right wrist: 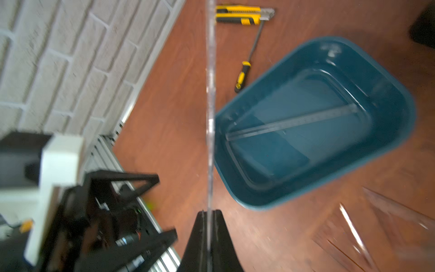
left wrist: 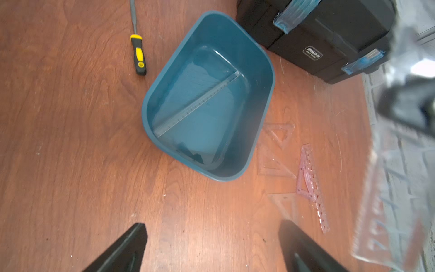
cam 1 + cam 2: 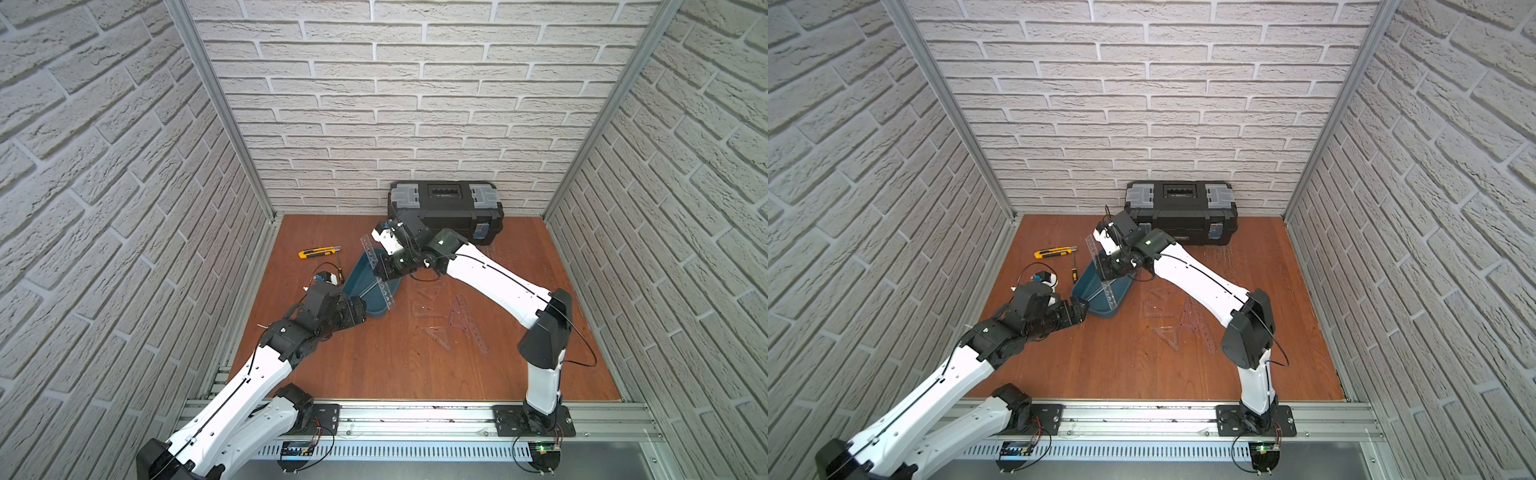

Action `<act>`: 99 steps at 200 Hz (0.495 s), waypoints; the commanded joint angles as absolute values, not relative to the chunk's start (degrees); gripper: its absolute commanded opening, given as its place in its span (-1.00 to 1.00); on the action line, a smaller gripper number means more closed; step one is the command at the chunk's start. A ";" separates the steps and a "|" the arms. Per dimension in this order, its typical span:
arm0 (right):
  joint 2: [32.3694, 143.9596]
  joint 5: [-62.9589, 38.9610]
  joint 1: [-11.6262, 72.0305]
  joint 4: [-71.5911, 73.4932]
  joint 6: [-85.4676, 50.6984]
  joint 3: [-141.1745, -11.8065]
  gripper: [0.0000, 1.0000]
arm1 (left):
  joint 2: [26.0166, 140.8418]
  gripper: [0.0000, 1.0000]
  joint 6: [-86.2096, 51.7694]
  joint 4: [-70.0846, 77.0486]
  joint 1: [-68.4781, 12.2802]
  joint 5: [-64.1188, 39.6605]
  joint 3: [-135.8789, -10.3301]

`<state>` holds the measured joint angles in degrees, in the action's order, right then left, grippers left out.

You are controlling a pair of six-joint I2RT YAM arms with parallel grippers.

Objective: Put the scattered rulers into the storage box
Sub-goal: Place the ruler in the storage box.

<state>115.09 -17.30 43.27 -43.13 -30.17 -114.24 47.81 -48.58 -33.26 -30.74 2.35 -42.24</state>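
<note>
1. storage box (image 2: pixel 259 113): teal, lidless, on the wooden floor (image 3: pixel 374 365), near the black toolbox (image 3: pixel 444 208) and in front of it.
2. boxed ruler (image 2: pixel 197 106): clear straight strip, flat on the box bottom, lying diagonally. Counted as stored.
3. held ruler (image 1: pixel 210 94): clear straight strip, seen edge-on from the right wrist. Raised off the floor in both top views and slanting across the box, with the lower end over its interior. Contact with the box not determinable.
4. right gripper (image 1: pixel 209 212): clamped tight on the held ruler, partway along its length. Judged mid-delivery, with lowering and release outstanding.
5. left gripper (image 2: pixel 211 227): spread wide and empty, hovering near a corner of the box, apart from every ruler.
6. set square A (image 2: pixel 279 127): clear, flat on the floor just beside the box wall, untouched.
7. set square B (image 2: pixel 275 173): clear, flat, just beside A.
8. set square C (image 2: pixel 282 196): clear, flat, farther from the box.
9. purplish set square (image 2: pixel 315 190): long and narrow, flat, alongside B and C.
10. Not for collection: yellow utility knife (image 3: pixel 318 252) and yellow-black screwdriver (image 2: pixel 138 54), both on the side of the box away from the loose pieces.

Progress estimate: of six rulers visible, one stored, one in hand, four to fetch. Thin flat plastic on a flat floor, so awkward pickups likely.
</note>
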 commanded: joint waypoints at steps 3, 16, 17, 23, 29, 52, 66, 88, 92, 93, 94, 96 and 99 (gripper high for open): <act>122.62 -21.53 43.74 -34.20 -45.89 -115.23 -0.95 | 46.91 0.85 -46.82 -32.00 -30.19 2.46 -44.36; 124.22 -19.59 43.82 -30.48 -50.53 -114.92 -0.95 | 45.51 0.85 -47.05 -32.67 -29.89 2.92 -44.30; 124.34 -19.38 43.84 -30.27 -50.71 -114.90 -0.95 | 45.43 0.85 -47.08 -32.73 -29.88 2.95 -44.30; 124.84 -17.58 43.88 -29.85 -51.98 -114.68 -0.95 | 44.69 0.85 -47.24 -33.39 -29.72 3.23 -44.31; 124.88 -16.23 43.86 -29.06 -53.07 -114.06 -0.95 | 43.93 0.86 -47.35 -33.97 -29.54 3.41 -44.28; 123.95 -10.67 43.94 -27.75 -54.35 -111.44 -0.95 | 40.38 0.88 -47.50 -35.96 -28.87 3.78 -43.81; 123.99 -9.36 43.77 -27.45 -54.90 -110.55 -0.95 | 38.61 0.88 -47.54 -36.70 -28.53 3.83 -43.36; 124.18 -7.92 43.68 -25.57 -56.40 -108.76 -0.95 | 37.45 0.88 -47.73 -37.13 -28.22 3.35 -42.94; 124.43 -8.00 43.75 -25.35 -56.70 -108.72 -0.95 | 37.34 0.88 -47.70 -37.15 -28.21 3.27 -42.86; 124.48 -8.04 43.76 -25.29 -56.74 -108.68 -0.95 | 37.30 0.88 -47.71 -37.17 -28.26 3.26 -42.88; 124.60 -8.06 43.72 -25.21 -56.80 -108.66 -0.95 | 37.24 0.88 -47.72 -37.17 -28.23 3.26 -42.84; 124.78 -8.15 43.69 -25.11 -56.92 -108.70 -0.95 | 37.19 0.88 -47.72 -37.20 -28.22 3.19 -42.83; 124.99 -8.29 43.69 -25.01 -57.07 -108.82 -0.95 | 37.17 0.88 -47.72 -37.26 -28.21 3.19 -42.88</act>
